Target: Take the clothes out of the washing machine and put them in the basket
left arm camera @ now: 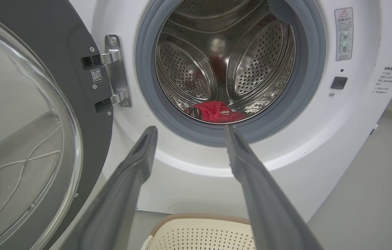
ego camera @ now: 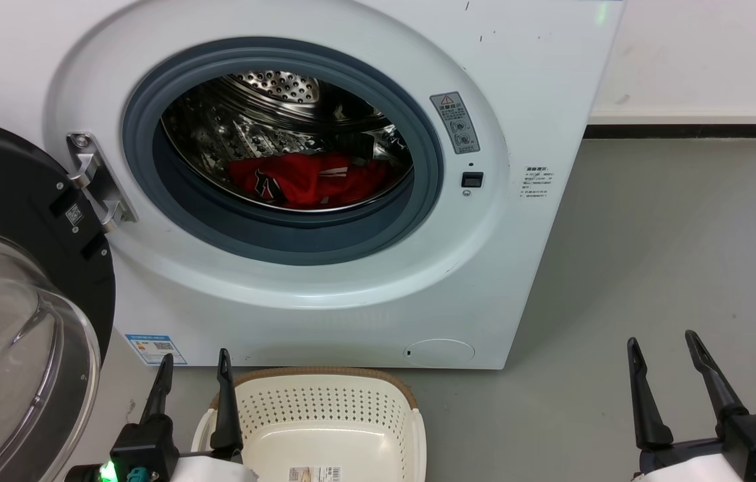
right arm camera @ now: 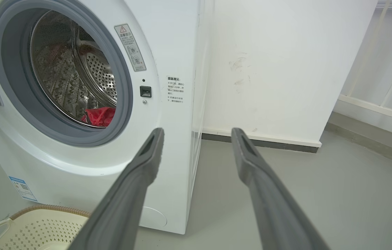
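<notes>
well, nearest me both grippers hung spread wide, gripping nothing: the left gripper point(ego camera: 195, 355) by the left rim of the basket point(ego camera: 324, 402), the right gripper point(ego camera: 661, 338) well off to the right above the floor point(ego camera: 652, 268). the basket sat just before the washer point(ego camera: 518, 268). its door point(ego camera: 16, 201) stood swung open leftward. deeper in, the clothes point(ego camera: 311, 179) lay bunched at the bottom of the drum point(ego camera: 270, 87).
</notes>
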Available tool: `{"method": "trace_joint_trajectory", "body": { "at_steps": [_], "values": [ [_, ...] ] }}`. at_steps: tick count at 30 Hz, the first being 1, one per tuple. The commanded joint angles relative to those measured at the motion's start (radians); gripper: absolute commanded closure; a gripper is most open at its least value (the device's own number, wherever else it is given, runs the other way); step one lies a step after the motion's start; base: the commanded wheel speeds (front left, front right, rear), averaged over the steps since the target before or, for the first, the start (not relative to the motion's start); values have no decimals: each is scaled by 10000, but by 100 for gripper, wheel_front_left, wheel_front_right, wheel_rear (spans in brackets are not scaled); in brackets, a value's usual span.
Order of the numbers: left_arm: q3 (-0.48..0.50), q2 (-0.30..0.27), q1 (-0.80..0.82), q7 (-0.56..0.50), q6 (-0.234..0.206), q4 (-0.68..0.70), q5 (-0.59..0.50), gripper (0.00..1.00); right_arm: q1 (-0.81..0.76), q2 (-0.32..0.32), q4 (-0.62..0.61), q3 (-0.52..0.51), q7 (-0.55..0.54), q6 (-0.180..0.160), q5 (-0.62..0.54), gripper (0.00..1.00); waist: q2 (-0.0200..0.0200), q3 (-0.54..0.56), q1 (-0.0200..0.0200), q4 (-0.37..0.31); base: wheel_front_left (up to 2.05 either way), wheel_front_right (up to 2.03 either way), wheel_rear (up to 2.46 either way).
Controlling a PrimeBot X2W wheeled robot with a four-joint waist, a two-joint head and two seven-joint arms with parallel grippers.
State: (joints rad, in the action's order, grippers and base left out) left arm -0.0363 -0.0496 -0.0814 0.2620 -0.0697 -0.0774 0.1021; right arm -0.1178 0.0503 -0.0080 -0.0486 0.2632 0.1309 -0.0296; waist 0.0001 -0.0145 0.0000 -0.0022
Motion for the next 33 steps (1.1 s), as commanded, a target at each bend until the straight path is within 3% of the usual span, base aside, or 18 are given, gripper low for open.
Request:
{"method": "trace_joint_trajectory", "body": {
  "at_steps": [1, 9, 14, 21, 33],
  "values": [
    [-19, -12, -68, 45, -16, -35, 25, 0, -61, -2, 3, 16, 25, -3, 69, 0, -1, -3, 0, 1, 0, 0, 0],
    [-41, -11, 460, 38, -13, -398, 260, 0, 57, -2, -6, 29, 25, -3, 103, 0, -1, -98, 0, 19, 0, 0, 0],
    [-20, -11, 1576, 37, 363, -1134, 15, 0, 287, -2, -88, 92, 23, -5, 109, 0, -1, -442, 0, -51, 0, 0, 0],
    [181, -196, 4179, 37, 851, -2707, -216, 0, 800, -4, -251, 154, 23, -5, 95, 0, -1, -1379, 0, -391, 0, 0, 0],
    [263, -1221, 9434, 36, 1424, -6393, -431, 0, 2251, -12, -604, 148, 23, -5, 274, 0, -1, -3798, 0, -1332, 0, 0, 0]
  ]
}}
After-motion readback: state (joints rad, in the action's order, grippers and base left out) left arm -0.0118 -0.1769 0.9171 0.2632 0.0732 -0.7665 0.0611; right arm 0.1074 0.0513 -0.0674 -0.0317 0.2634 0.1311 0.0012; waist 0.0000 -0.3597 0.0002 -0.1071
